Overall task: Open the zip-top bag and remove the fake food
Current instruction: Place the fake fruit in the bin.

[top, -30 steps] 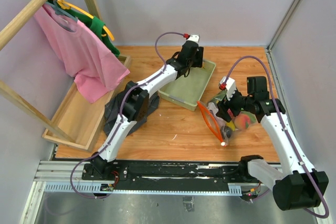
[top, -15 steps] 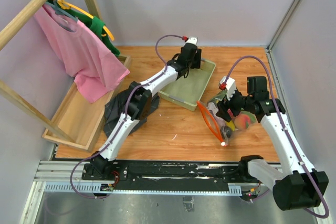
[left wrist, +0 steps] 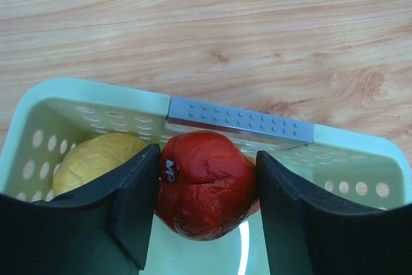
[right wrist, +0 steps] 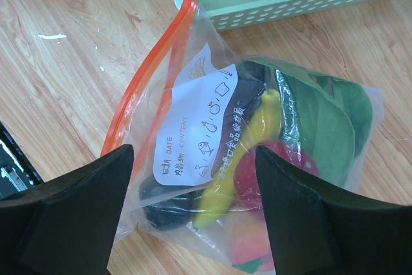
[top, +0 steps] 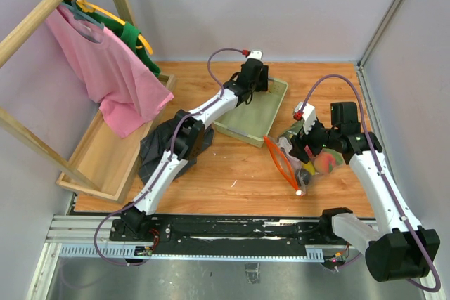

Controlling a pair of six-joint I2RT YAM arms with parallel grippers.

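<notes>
Release is the step in hand, as I judge it. My left claw (left wrist: pixel 207 152) is closed on the red round piece (left wrist: pixel 206 188), low inside the tray (left wrist: pixel 96 91) and close against one of its walls. A yellow piece (left wrist: pixel 96 159) lies in the tray just beside it.

To do this well I would part the fingers only enough to free the fruit. Then I would lift straight up, so the pads neither drag it along nor knock the tray wall. It is round, so it may roll toward the yellow piece, which does no harm.

My right claw (right wrist: pixel 193 152) stands wide with nothing in it, hanging over the zip-top bag (right wrist: pixel 290 75), which lies on the wood just outside the tray. Its orange zip strip (right wrist: pixel 151 75) looks parted. A banana (right wrist: pixel 248 146), a green leafy piece (right wrist: pixel 322 127) and more red are inside, so I judge several trips are left.
</notes>
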